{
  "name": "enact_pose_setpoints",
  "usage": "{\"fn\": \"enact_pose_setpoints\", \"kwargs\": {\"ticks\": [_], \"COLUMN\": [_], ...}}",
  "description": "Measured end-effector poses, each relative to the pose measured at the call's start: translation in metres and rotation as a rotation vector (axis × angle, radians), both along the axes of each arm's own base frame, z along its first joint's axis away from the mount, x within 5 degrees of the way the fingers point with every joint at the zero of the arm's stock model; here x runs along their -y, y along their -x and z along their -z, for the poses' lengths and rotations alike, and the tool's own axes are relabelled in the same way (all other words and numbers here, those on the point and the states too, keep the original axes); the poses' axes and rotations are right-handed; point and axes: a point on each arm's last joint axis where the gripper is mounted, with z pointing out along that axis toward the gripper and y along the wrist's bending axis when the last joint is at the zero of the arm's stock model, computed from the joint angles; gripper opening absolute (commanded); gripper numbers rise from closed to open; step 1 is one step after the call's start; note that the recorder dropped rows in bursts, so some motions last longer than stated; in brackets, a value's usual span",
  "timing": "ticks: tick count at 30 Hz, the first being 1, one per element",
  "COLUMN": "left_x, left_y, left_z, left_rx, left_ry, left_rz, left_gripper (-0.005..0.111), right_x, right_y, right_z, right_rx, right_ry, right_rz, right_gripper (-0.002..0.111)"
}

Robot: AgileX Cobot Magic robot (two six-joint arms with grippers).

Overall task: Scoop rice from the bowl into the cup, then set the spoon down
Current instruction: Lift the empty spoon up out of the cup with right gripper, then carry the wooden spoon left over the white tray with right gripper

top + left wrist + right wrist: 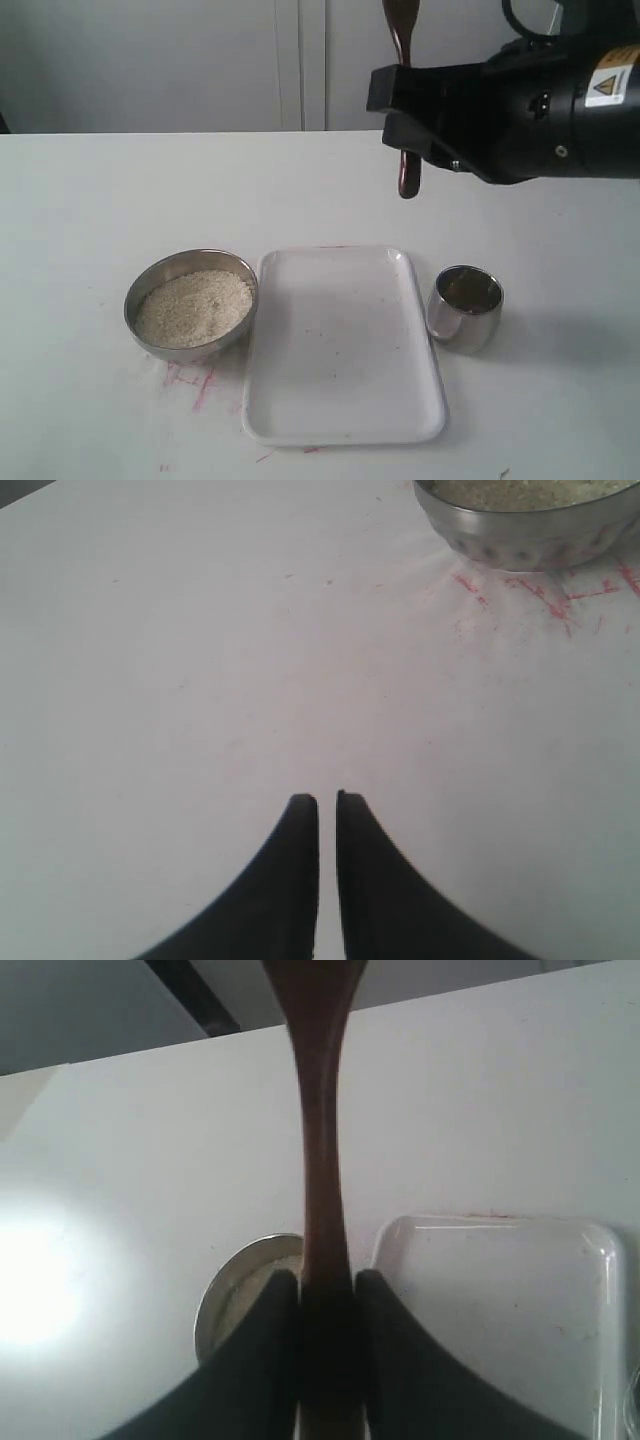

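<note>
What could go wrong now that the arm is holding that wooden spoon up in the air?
1. The right gripper pinches the spoon by its thin handle only; it might twist or slip when it digs into the rice.
2. The bowl is only about half full, but grains may still spill over the rim.
3. The cup is small and sits across the tray, so rice could drop on the way.

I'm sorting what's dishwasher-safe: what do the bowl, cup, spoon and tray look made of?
The bowl and cup look like polished steel: silvery, with mirror-like reflections. The spoon looks like wood with a smooth reddish-brown finish, perhaps varnished. The tray seems to be white plastic or melamine, faintly glossy with rounded corners; which of the two, the look leaves open.
</note>
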Motion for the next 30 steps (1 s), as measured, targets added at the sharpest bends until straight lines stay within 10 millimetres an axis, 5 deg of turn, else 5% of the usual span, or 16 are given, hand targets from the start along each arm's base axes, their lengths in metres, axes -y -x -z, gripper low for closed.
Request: {"fn": "enact_pose_setpoints", "kwargs": {"ticks": [15,30], "left_x": [0.000,0.000], "left_y": [0.000,0.000], "left_z": [0.000,0.000], "left_rx": [0.000,0.000], "left_ry": [0.000,0.000], "left_rz": [0.000,0.000], "left_gripper": [0.014,0.014], "right_x": [-0.011,-0.026], "right_y": [0.014,-0.010], "right_z": [-0.048,-0.027], "right_rx": [-0.001,-0.188], "right_ry": [0.109,0.242], "right_rz": [-0.138,-0.192], "right_gripper": [0.000,0.000]}}
